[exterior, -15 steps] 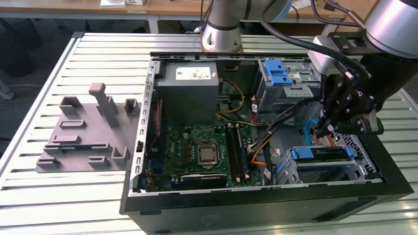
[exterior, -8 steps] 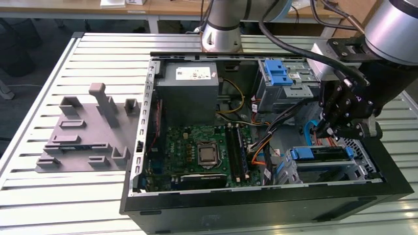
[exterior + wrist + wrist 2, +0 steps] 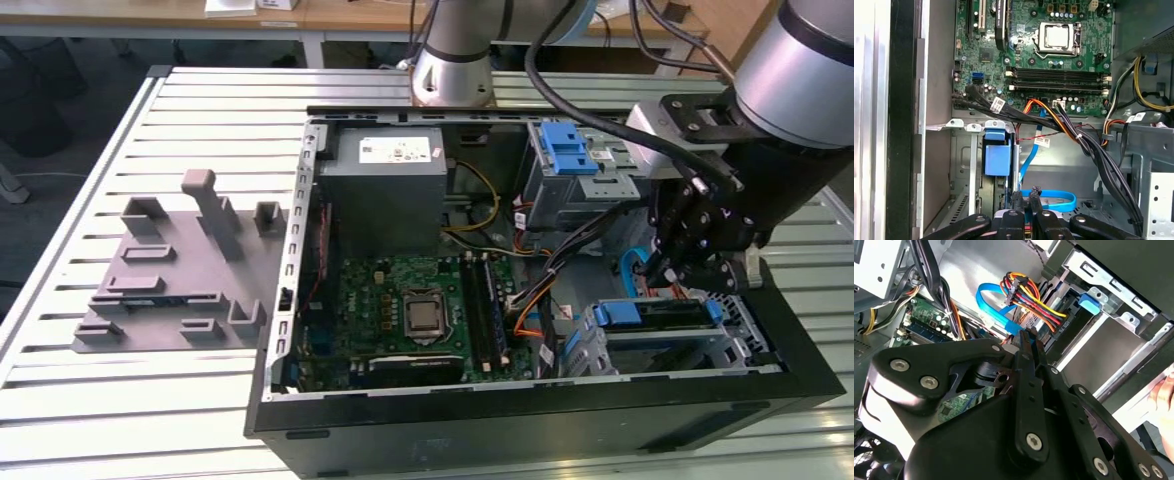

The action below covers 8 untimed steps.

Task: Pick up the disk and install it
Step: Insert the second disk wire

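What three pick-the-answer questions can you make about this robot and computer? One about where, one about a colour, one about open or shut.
1. Where is the gripper?
A) inside the case
B) on the floor
C) above a sink

2. What colour is the flat cable by the gripper?
A) red
B) blue
C) green

3. The case is:
A) closed
B) wrapped
C) open

Answers:
1 A: it hangs within the case walls.
2 B: a blue band loops beside it.
3 C: the motherboard lies bare.

Slatted metal table [image 3: 80,400], wooden desks [image 3: 160,12] (behind)
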Each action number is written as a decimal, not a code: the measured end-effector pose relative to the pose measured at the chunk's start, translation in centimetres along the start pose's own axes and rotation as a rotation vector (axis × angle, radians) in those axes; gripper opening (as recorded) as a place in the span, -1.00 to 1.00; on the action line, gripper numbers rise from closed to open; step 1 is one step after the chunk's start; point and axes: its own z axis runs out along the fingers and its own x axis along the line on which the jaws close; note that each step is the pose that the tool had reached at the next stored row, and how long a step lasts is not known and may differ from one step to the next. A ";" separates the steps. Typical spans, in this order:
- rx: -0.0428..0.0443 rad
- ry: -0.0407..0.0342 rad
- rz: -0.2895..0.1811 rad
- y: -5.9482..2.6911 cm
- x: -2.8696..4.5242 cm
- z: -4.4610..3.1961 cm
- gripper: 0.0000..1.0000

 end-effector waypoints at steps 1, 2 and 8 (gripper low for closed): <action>0.0001 0.0001 0.000 0.01 0.00 0.00 -0.68; 0.0002 0.0001 0.001 0.06 0.01 0.01 -0.68; 0.0006 0.0001 0.020 0.13 0.31 0.11 -0.68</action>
